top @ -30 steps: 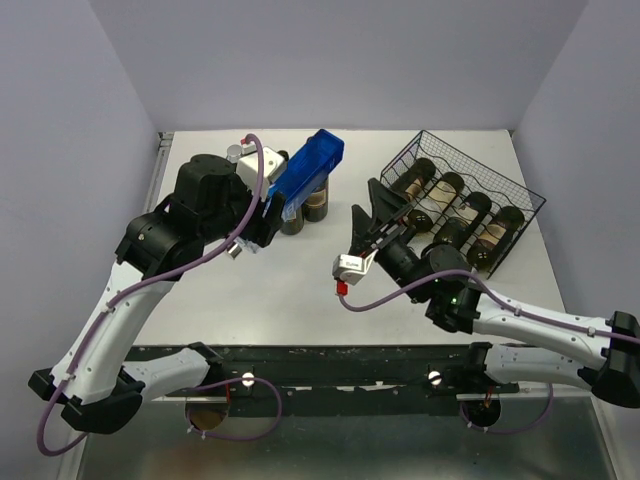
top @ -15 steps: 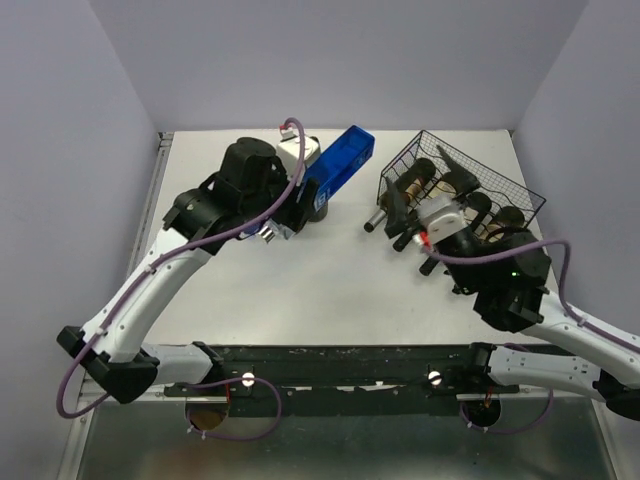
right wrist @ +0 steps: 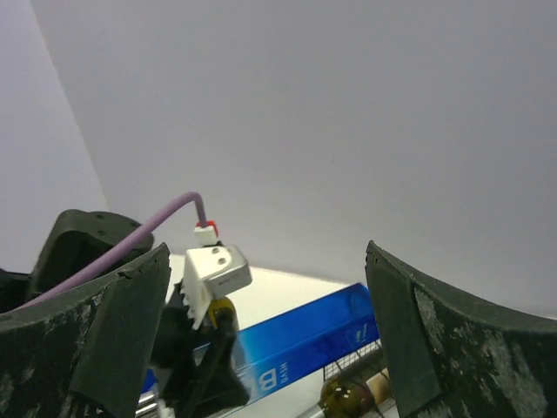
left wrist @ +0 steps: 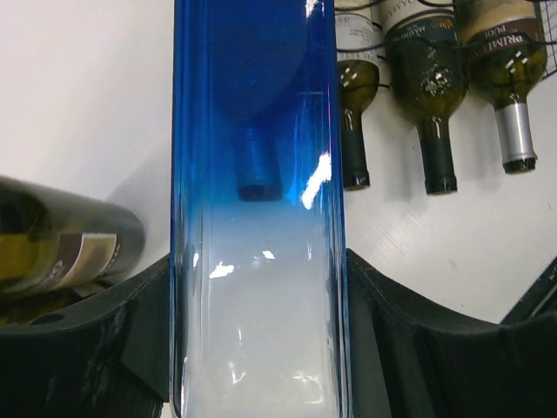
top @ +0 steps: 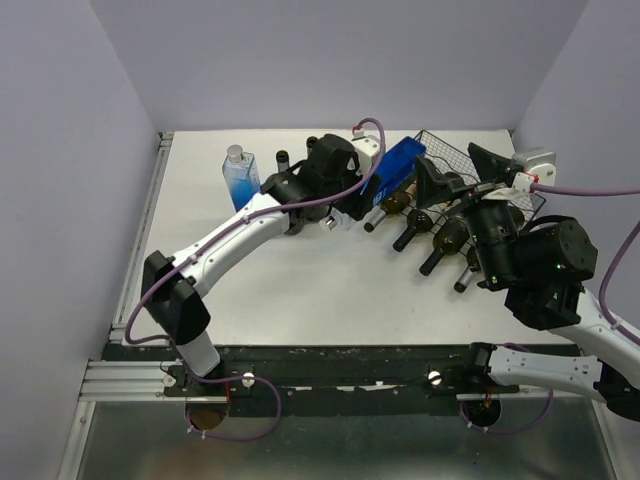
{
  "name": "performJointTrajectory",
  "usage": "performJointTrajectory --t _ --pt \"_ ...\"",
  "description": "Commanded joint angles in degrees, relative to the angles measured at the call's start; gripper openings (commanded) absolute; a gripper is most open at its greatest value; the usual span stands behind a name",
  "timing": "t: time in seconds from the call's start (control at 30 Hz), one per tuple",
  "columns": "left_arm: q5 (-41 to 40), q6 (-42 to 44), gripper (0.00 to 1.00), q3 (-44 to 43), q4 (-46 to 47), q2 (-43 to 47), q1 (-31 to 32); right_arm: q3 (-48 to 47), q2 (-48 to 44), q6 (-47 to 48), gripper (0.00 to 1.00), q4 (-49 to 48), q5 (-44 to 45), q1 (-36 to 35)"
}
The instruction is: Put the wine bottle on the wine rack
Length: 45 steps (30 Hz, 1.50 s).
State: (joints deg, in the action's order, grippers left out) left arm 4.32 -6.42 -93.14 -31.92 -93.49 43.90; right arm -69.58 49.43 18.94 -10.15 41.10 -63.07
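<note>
— Fingers first: what have you got?
— My left fingers are clamped on two opposite sides of the tall blue glass wine bottle, high on its body. My right fingers are spread wide with nothing between them, raised and facing the pale wall.

— Where is the bottle?
— It's off the white worktop, carried tilted at the end of my outstretched left arm. Its far end reaches the left corner of the black wire-grid wine rack. I can't tell whether it touches the wire, and it lies in no cradle that I can see.

— What's in the rack?
— Dark green glass wine bottles lie side by side in it, with their necks sticking out toward me and to the left. In the left wrist view, three of those necks show just right of the blue bottle. My right arm hangs over the rack's right part and hides it.

— Anything else?
— A dark olive bottle with a tan label sits at the left edge of the left wrist view, near the blue one. I can't tell how it stands. Farther left on the worktop, well apart from the rack, another tall blue-and-clear bottle with a silver cap stands upright.
</note>
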Motion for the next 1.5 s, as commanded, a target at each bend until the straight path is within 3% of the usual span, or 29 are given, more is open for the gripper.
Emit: performJointTrajectory --t 0.0,0.33,0.5,0.8,1.0,1.4,1.43,1.47 --pt "-2.30 -0.44 0.00 -8.54 19.52 -3.26 0.31 1.64 -1.70 -6.45 0.99 2.77 7.83 -0.39" --pt "-3.53 1.49 0.00 -20.58 23.65 -18.91 0.57 1.03 -3.81 -7.52 0.97 5.76 11.98 -0.39" --pt "-3.88 2.99 0.00 -22.61 25.77 -23.22 0.75 0.15 -3.99 -6.81 0.97 8.21 12.60 -0.48" --pt "-3.79 2.55 0.00 -23.39 25.51 -26.38 1.19 0.94 -5.66 -6.64 0.97 8.92 13.57 -0.48" --pt "-7.30 3.25 0.00 -31.04 20.58 -32.45 1.19 1.73 -6.27 -6.46 0.97 8.92 13.65 -0.48" --pt "-8.97 2.46 0.00 -28.41 19.62 -33.60 1.19 2.34 -6.98 -6.19 0.97 9.36 13.92 -0.39" --pt "-8.97 2.46 0.04 -28.76 19.36 -33.86 1.28 2.43 -6.80 -6.19 0.97 9.27 13.92 -0.48" --pt "-9.06 2.20 0.14 -29.20 19.09 -34.12 1.19 2.52 -6.80 -6.19 0.97 9.36 13.92 -0.48"
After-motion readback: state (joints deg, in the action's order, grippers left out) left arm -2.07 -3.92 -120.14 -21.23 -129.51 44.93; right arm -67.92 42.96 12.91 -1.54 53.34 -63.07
